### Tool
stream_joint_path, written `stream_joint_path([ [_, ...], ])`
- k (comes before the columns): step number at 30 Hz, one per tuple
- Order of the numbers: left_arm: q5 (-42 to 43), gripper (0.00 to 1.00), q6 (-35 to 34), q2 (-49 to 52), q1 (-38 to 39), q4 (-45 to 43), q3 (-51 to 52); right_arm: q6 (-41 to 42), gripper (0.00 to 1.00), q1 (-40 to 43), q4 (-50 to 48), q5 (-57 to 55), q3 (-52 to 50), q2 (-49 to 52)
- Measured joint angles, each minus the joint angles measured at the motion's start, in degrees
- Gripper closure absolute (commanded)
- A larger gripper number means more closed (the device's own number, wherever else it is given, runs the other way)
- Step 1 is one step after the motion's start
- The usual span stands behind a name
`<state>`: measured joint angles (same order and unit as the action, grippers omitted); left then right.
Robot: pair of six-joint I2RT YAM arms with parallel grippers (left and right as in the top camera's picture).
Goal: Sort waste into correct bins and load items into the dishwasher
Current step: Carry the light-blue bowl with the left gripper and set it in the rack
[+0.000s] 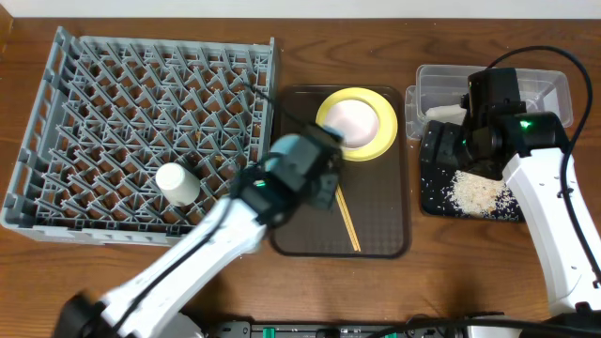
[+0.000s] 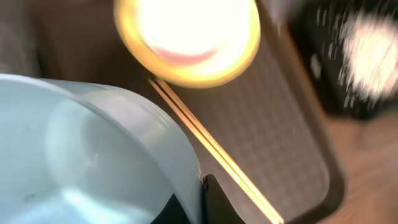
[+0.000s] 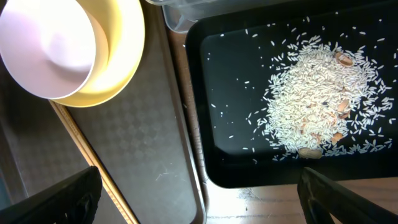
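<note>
So, left hand (image 2: 193,205) clamped on light-blue bowl (image 2: 93,155) rim over brown tray (image 1: 376,221), near chopsticks (image 1: 349,225). Right hand (image 3: 199,199) wide open above black tray (image 3: 233,146), rice (image 3: 317,93) piled inside. White bowl (image 1: 355,120) sits on yellow plate (image 1: 383,136) on brown tray.

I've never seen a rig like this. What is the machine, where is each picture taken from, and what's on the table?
Two robot arms work at a table, each ending in a two-finger gripper. One picture looks down from above; the other two come from cameras on the wrists. On the table: a grey dish rack holding a cup, a brown tray with chopsticks and a yellow plate carrying a white bowl, a clear tub, and a black tray of rice. The left gripper is shut on the rim of a light-blue bowl; the right gripper is open and empty.
</note>
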<state>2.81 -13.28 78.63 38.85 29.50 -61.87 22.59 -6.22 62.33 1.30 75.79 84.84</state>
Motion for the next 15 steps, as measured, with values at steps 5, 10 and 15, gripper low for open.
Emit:
stream_joint_path([
  [5, 4.22, 0.93, 0.07, -6.71, -10.60, -1.42, -0.28, 0.02, 0.02, 0.00, 0.02, -0.02, 0.00, 0.00],
  [10, 21.20, 0.93, 1.07, -7.50, -25.73, -5.38, -0.44, 0.00, 0.02, 0.00, 0.09, -0.02, 0.00, 0.00],
  [15, 39.56, 0.93, 1.36, -4.11, -39.82, -10.67, -0.48, 0.02, 0.02, 0.00, 0.17, -0.02, 0.00, 0.00],
])
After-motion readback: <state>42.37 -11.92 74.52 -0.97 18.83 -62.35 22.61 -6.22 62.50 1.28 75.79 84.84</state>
